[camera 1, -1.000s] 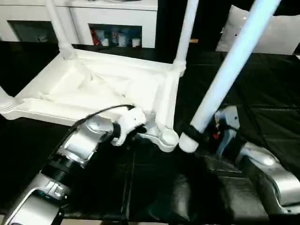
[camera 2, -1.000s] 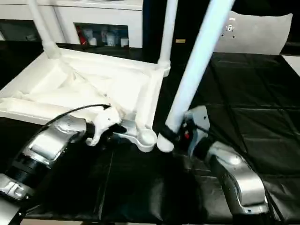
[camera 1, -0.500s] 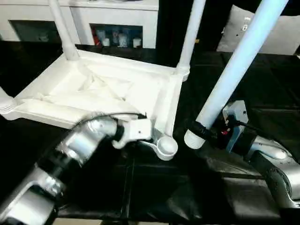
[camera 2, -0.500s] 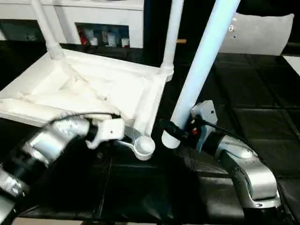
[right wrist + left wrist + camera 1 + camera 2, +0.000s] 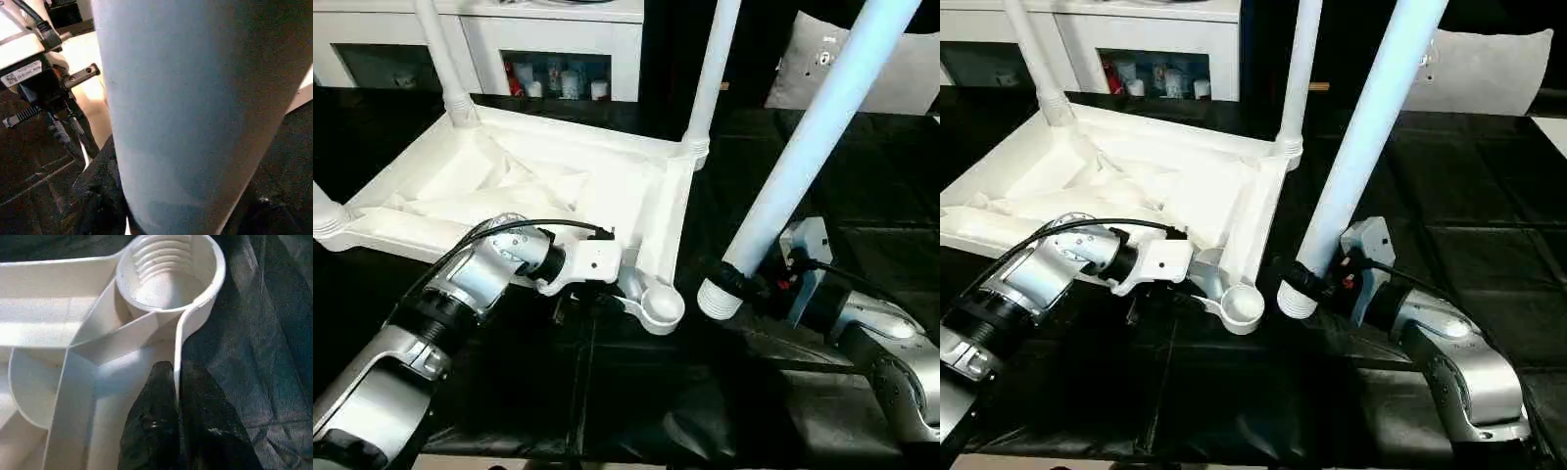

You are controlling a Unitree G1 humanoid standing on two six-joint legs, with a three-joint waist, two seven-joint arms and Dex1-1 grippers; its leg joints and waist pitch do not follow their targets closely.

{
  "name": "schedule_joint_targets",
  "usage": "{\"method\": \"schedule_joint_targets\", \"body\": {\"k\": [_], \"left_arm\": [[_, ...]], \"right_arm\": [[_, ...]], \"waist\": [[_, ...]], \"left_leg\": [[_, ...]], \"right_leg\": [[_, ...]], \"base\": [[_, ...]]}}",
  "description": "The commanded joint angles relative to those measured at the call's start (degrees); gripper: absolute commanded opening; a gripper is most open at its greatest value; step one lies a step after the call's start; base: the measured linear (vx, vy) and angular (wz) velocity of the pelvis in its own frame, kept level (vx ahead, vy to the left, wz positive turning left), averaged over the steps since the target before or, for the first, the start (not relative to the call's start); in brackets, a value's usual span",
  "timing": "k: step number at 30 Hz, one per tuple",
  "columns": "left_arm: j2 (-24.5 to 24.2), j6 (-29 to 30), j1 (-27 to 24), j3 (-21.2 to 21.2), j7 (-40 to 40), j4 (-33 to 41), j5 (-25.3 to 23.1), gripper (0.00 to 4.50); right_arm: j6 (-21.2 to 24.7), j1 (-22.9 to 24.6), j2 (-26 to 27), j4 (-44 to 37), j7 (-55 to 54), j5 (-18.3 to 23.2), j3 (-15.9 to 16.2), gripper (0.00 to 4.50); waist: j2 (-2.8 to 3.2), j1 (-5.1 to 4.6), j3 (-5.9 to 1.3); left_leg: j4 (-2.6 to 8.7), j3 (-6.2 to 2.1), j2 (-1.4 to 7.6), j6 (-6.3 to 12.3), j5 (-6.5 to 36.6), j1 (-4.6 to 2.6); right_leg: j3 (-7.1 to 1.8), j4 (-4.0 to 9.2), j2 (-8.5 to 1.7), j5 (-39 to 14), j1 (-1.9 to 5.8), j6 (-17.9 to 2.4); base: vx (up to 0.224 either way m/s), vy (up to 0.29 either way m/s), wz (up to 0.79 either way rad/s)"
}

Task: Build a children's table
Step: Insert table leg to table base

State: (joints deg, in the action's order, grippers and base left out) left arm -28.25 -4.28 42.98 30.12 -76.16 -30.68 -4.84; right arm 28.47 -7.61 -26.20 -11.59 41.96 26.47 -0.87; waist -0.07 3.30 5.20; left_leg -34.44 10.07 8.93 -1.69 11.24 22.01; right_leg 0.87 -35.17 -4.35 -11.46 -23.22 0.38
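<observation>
The upturned table top (image 5: 538, 181) lies on the black-covered work surface (image 5: 862, 176), three legs already standing in it. The left gripper (image 5: 177, 396) pinches the thin rim wall beside the empty corner socket (image 5: 662, 305). The right gripper (image 5: 741, 281) clasps the fourth leg (image 5: 803, 147), tilted, its ribbed end just beside the socket. If that tilt isn't corrected, I reckon the threads could bind, or the top skid out of that slim pinch.
</observation>
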Motion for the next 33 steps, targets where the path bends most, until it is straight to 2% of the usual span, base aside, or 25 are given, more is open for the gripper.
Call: {"method": "schedule_joint_targets", "body": {"k": [1,5,7,8,9,11,12,15,16,17,20,21,22,24,25,33], "left_arm": [[-0.31,-0.58,0.24,0.58,0.57,-1.48,-1.69,0.01],[0.35,1.12,0.74,-0.08,0.98,-3.3,-1.9,0.0],[2.7,9.92,0.12,-3.26,4.67,-2.32,0.51,0.0],[2.7,9.92,0.12,-3.26,4.67,-2.32,0.51,0.0],[5.01,16.84,-0.55,-5.87,8.68,-0.95,2.4,0.0],[6.66,20.99,-1.48,-7.27,10.97,0.54,3.72,0.0],[7.49,22.51,-2.27,-7.54,12.12,1.67,3.9,0.0],[8.52,24.72,-3.67,-7.38,13.61,3.69,3.49,0.0],[9.15,24.27,-4.73,-6.96,14.22,4.74,3.09,0.0],[9.79,24.67,-5.72,-6.81,14.46,6.03,2.83,0.0],[10.43,23.96,-6.9,-6.57,14.41,7.49,2.57,0.0],[10.01,20.95,-7.85,-5.5,14.88,8.2,1.26,0.0],[10.01,20.95,-7.85,-5.5,14.88,8.2,1.26,0.0],[8.92,14.96,-8.7,-4.06,16.02,7.89,-0.38,0.0],[8.66,13.84,-8.8,-3.97,16.45,7.64,-0.6,0.0],[7.98,13.71,-8.7,-4.91,16.82,7.02,-1.49,0.0]], "right_arm": [[0.18,-0.49,-0.57,-1.87,0.5,0.61,-0.32,1.89],[0.57,-1.25,-0.39,-1.85,0.23,1.02,-0.36,1.89],[1.27,-2.07,0.27,-1.96,-0.56,1.62,-0.73,1.89],[1.27,-2.07,0.27,-1.96,-0.56,1.62,-0.73,1.89],[1.6,-2.91,1.25,-1.89,-2.0,1.71,-1.06,1.89],[1.71,-4.09,2.38,-1.36,-3.85,1.24,-1.19,1.89],[1.7,-4.89,2.92,-0.87,-4.82,0.71,-1.07,1.89],[1.77,-6.04,3.63,-0.19,-5.84,0.1,-0.65,1.89],[1.6,-6.77,3.92,0.34,-5.83,-0.39,0.09,1.89],[1.45,-7.44,4.09,0.93,-5.89,-1.11,0.94,1.89],[1.04,-8.3,4.2,1.86,-5.9,-2.35,2.14,1.89],[1.4,-9.2,4.26,3.15,-6.12,-3.2,2.97,1.89],[1.4,-9.2,4.26,3.15,-6.12,-3.2,2.97,1.89],[2.0,-10.48,4.02,5.46,-5.83,-3.82,3.99,1.89],[1.84,-10.9,3.85,6.41,-5.4,-4.08,4.36,1.89],[4.31,-12.28,1.81,9.27,-1.95,-5.08,7.05,1.89]], "waist": [[-0.14,0.32,-4.01],[-0.1,0.27,-4.0],[-0.04,0.31,-3.92],[0.0,0.37,-3.88],[-0.01,0.34,-3.91],[-0.15,0.19,-3.92],[-0.49,-0.15,-4.04],[-0.53,-0.69,-4.07],[-0.84,-0.75,-4.1],[-0.59,-0.71,-3.99],[-0.35,-0.52,-3.94],[-0.56,-0.46,-3.97],[-0.44,-0.36,-4.03],[-0.45,-0.36,-3.99],[-0.71,-0.36,-4.11],[-0.77,-0.31,-4.19]], "left_leg": [[4.19,-1.06,3.77,3.24,5.53,-1.18],[4.13,-1.0,3.74,3.47,5.13,-1.21],[4.16,-0.96,3.79,3.36,5.56,-1.34],[4.13,-0.94,3.82,3.21,5.75,-1.38],[4.14,-0.95,3.83,3.02,5.59,-1.27],[4.15,-1.1,3.75,3.1,5.27,-1.01],[4.16,-1.07,3.68,3.17,4.64,-0.86],[3.98,-1.0,3.54,4.3,3.94,-0.69],[3.98,-0.92,3.5,4.62,3.73,-0.73],[3.95,-0.88,3.55,4.84,4.2,-0.81],[4.05,-0.82,3.75,4.66,4.79,-1.09],[4.12,-0.87,3.82,4.5,4.94,-1.02],[4.16,-0.98,3.84,4.42,4.89,-1.03],[4.19,-0.9,3.79,4.12,5.36,-1.03],[4.15,-0.99,3.75,4.17,5.34,-0.95],[4.05,-0.81,3.74,3.92,5.06,-1.02]], "right_leg": [[-1.82,2.87,-4.01,1.4,3.17,-17.69],[-1.84,2.81,-4.02,2.1,3.13,-18.14],[-1.84,2.95,-4.1,1.05,3.05,-18.44],[-1.82,2.98,-4.15,0.37,3.02,-18.77],[-1.84,2.91,-4.19,-0.01,3.14,-18.84],[-1.76,3.07,-4.22,-0.63,3.28,-18.64],[-1.75,2.99,-4.17,-0.25,3.42,-18.49],[-1.83,3.14,-4.11,0.35,3.52,-18.29],[-1.82,3.27,-4.01,0.16,3.46,-18.13],[-1.81,3.44,-4.0,-0.91,3.26,-17.96],[-1.81,3.63,-3.81,-2.63,2.95,-17.26],[-1.78,3.56,-3.76,-2.74,3.01,-16.95],[-1.72,3.52,-3.79,-2.79,2.98,-16.83],[-1.81,3.59,-3.76,-2.85,2.93,-16.25],[-1.74,3.57,-3.79,-2.83,3.02,-16.09],[-1.86,3.45,-3.94,-3.04,3.02,-15.8]], "base": [[0.0,0.0,0.0],[0.0,0.0,0.0],[0.0,0.0,0.0],[0.0,0.0,0.0],[0.0,0.0,0.0],[0.0,0.0,0.0],[0.0,0.0,0.0],[0.0,0.0,0.0],[0.0,0.0,0.0],[0.0,0.0,0.0],[0.0,0.0,0.0],[0.0,0.0,0.0],[0.0,0.0,0.0],[0.0,0.0,0.0],[0.0,0.0,0.0],[0.0,0.0,0.0]]}}
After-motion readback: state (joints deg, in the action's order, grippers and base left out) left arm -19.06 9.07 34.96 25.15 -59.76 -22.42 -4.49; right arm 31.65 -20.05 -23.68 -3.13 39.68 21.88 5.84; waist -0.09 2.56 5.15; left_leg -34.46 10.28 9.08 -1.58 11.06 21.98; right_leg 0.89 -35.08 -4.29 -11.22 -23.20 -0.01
